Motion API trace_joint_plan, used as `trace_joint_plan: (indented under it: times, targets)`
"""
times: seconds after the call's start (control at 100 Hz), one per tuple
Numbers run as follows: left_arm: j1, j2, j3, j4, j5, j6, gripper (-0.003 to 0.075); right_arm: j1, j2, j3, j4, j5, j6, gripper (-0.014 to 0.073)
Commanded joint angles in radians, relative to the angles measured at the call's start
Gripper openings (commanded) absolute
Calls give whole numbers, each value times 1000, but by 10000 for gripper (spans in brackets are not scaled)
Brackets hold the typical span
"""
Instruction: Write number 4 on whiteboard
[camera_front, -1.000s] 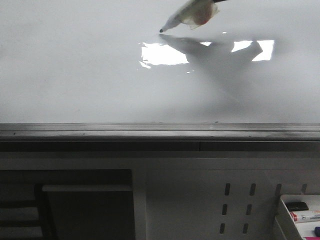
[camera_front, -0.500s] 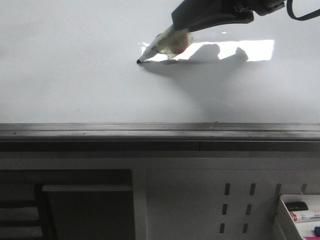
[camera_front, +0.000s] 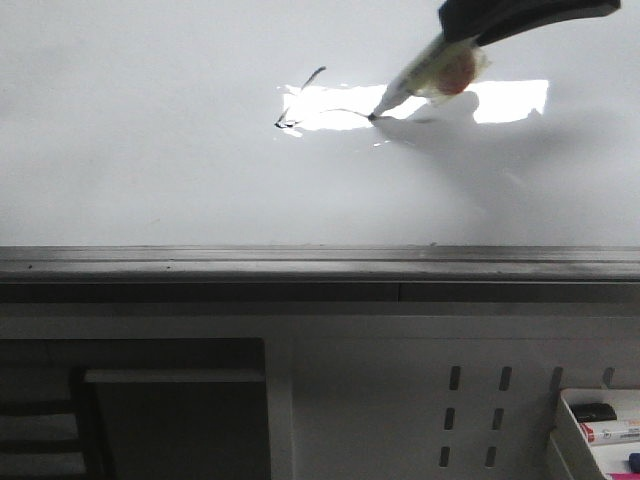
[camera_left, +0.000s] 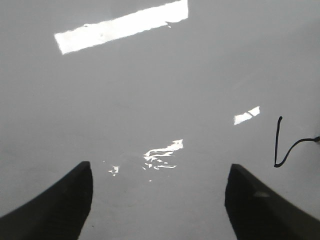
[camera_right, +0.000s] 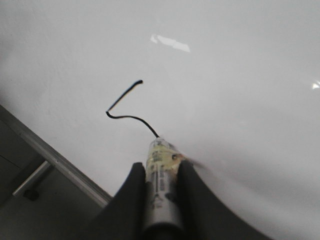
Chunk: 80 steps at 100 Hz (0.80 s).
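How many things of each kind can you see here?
Whiteboard: 1
Marker in the right gripper: 1
Grippers, with the left one: 2
Black line drawn so far: 1
Tray at the corner, holding small items: 1
Total: 6

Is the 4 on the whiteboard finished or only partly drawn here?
Partly drawn. The number 4 has only a slanted stroke and a crossbar; the marker tip sits at the crossbar's end on the whiteboard, no vertical stem yet.
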Motion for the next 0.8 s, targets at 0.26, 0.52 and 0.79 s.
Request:
trace_joint_plan:
  times: [0.26, 0.52, 0.79]
  targets:
    - [3, -16, -28, -17, 10, -7, 512, 23, -74, -29, 24, -7, -29, -53]
    - [3, -16, -28, -17, 11, -7, 512, 96, -51, -30, 30, -193, -61, -53]
    - [3, -16, -28, -17, 13, -7, 512, 99, -12, -70, 30, -211, -63, -53]
